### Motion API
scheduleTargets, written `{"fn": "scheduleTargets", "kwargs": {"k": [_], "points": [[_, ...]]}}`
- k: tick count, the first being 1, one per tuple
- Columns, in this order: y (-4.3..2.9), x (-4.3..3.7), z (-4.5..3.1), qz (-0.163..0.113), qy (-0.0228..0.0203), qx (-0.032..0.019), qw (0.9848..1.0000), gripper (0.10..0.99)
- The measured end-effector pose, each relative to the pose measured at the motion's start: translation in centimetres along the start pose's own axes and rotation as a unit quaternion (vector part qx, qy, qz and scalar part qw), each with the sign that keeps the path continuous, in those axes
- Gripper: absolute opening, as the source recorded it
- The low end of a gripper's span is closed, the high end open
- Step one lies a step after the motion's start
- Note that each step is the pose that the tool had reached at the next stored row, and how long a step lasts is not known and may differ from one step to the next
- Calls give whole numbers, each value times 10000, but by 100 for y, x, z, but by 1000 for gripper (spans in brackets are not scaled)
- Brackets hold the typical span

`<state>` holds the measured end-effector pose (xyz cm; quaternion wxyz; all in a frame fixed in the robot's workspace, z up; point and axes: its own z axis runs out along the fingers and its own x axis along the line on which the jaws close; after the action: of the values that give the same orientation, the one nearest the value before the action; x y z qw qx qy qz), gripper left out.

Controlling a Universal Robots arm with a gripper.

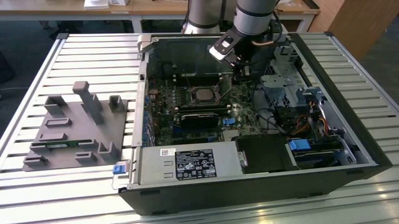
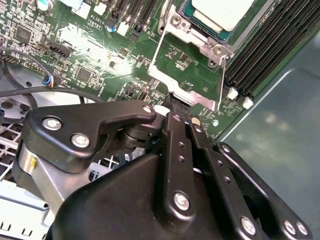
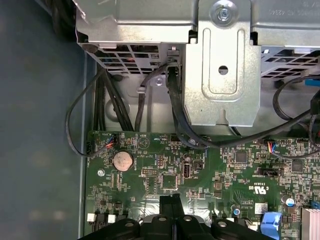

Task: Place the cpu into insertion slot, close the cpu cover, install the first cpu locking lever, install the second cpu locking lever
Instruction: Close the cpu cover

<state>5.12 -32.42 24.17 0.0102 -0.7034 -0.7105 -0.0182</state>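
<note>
1. An open computer case (image 1: 249, 196) lies on a slatted metal table (image 1: 74, 56). Its green motherboard (image 1: 187, 116) faces up.
2. A grey fixture tray (image 1: 74, 126) sits on the exterior view's left of the case.
3. The cpu (image 1: 203, 94) lies flat in the insertion slot (image 1: 190, 94), in the far half of the board.
4. In the second wrist view, the cpu cover (image 2: 195, 97) stands swung open, away from the cpu (image 2: 220, 12). Green board shows through its window.
5. The gripper (image 1: 239, 79) reaches down into the case, just to the exterior view's right of the slot.
6. Its black fingers (image 2: 175, 130) are drawn narrow, almost together. Their tips meet the cover's free edge; whether they pinch it cannot be told.
7. In the first wrist view, the gripper (image 3: 170, 199) hangs over the board, near a coin battery (image 3: 122, 161).
</note>
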Motion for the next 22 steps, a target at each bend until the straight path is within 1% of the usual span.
{"fn": "scheduleTargets", "kwargs": {"k": [22], "points": [[-50, 0, -1, 0, 1, 0, 10000, 106]]}}
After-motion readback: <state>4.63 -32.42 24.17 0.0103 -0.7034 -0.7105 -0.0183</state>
